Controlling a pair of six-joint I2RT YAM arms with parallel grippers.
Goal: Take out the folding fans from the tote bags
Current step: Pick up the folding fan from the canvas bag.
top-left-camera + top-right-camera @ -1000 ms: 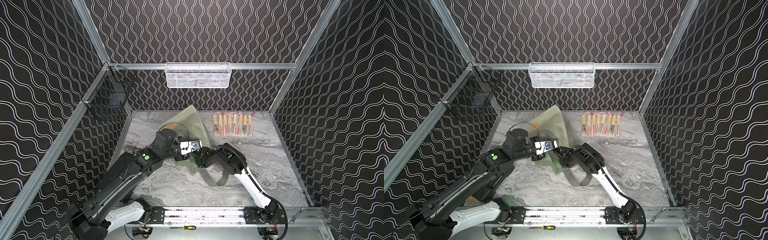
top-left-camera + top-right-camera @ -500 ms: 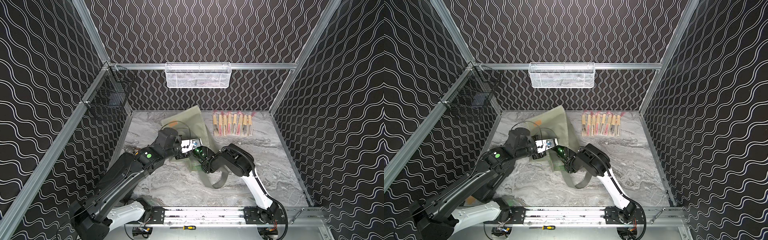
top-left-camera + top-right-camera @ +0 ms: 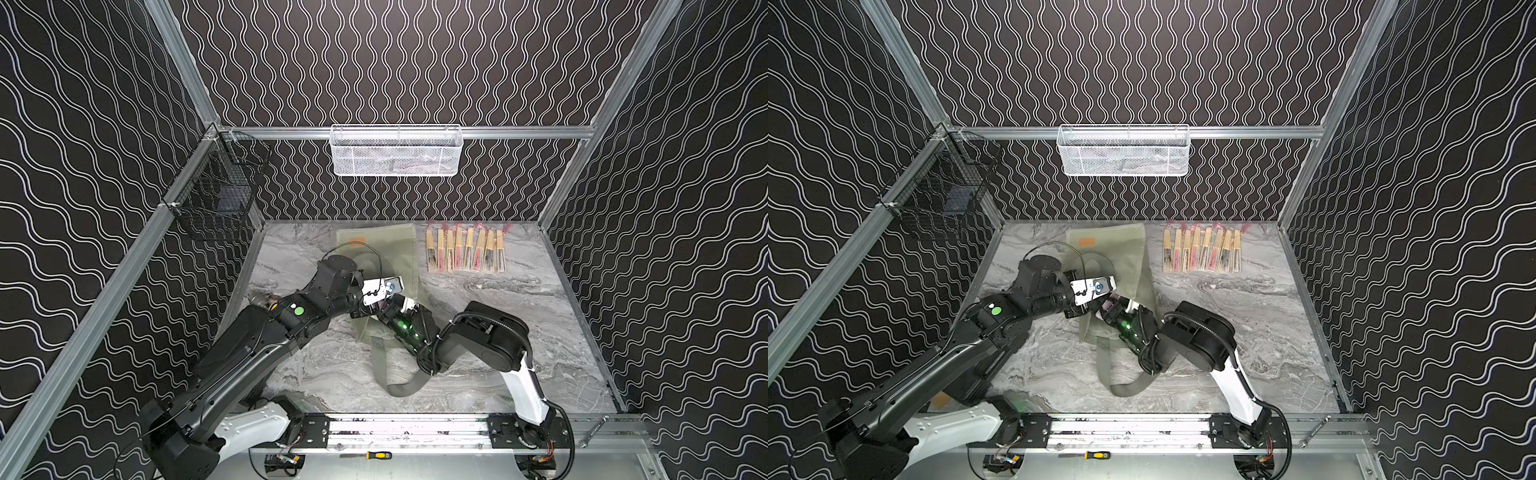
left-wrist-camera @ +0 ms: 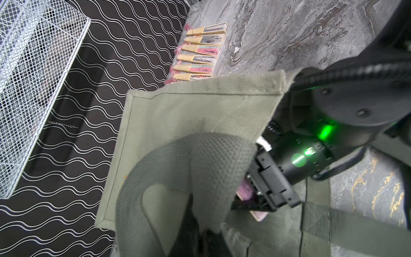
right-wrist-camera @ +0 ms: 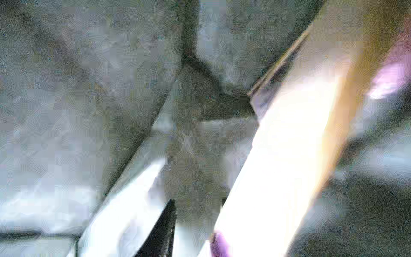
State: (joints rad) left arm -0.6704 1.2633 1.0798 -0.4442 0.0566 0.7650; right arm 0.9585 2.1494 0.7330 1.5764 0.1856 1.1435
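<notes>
In a top view the tote bag [image 3: 386, 249] lies on the desk [image 3: 519, 332] at centre frame, its mouth towards the lower edge. The left claw [image 3: 365, 311] is closed on the mouth's upper fabric and holds it raised. The right claw [image 4: 249, 200] sits at that opening, clamped across a pink-and-wood fan [image 4: 244, 191], largely hidden by cloth, whose long axis seems crosswise to the jaws. The row of fans [image 3: 465, 251] lies upper right of this claw, nearer the right arm.

left arm [image 3: 266, 338]: stretched toward 1 o'clock
left end effector [image 4: 195, 224]: clamped shut
right arm [image 3: 492, 340]: elbow folded, reaching 10 o'clock
right end effector [image 3: 1108, 308]: jaws pinched partway
</notes>
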